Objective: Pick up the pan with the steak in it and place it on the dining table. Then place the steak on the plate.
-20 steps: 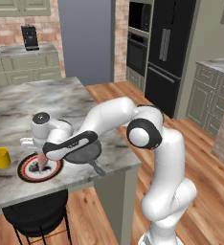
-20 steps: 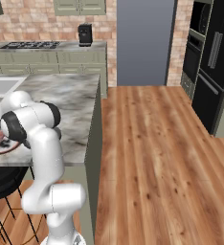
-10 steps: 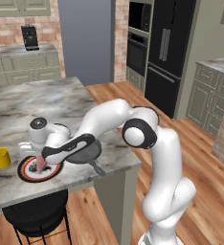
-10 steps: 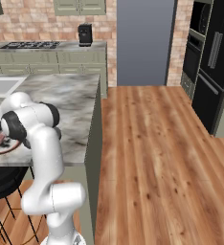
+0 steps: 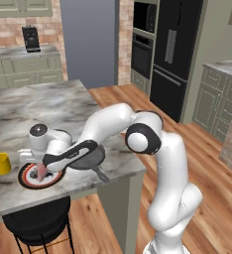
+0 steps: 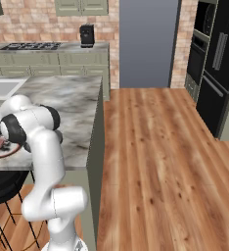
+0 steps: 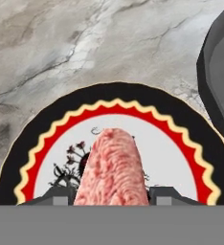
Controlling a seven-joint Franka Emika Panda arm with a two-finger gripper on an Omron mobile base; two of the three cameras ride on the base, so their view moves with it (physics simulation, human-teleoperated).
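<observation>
Your gripper has dipped closer onto the red-rimmed patterned plate, jaws pinching the soft, floppy reddish-pink raw steak edgewise.

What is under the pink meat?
Under the steak is the plate, its red wavy ring and white middle with a dark drawing showing around it. The steak covers part of that drawing. Beneath the plate lies the marbled dining table.
</observation>
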